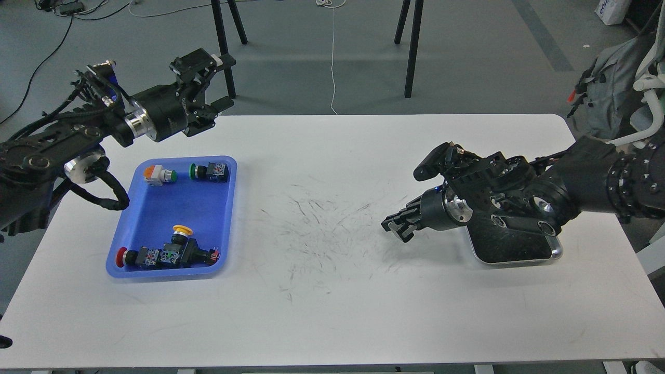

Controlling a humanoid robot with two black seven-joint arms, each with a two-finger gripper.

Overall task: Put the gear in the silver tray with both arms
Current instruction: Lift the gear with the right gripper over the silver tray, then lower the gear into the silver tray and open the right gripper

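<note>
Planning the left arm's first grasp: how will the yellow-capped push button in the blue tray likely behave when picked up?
The yellow-capped button looks rigid. Its round cap may slip. It touches neighbouring switches, so they may shift.

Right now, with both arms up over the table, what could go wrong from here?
1. The right arm hangs over the silver tray and hides much of it, so a drop-off there may be poorly seen.
2. The push-button parts lie packed together at the near end of the blue tray, so a grasp could catch a neighbour.
3. The right gripper sits low over the scuffed table; a downward move might scrape it.
</note>
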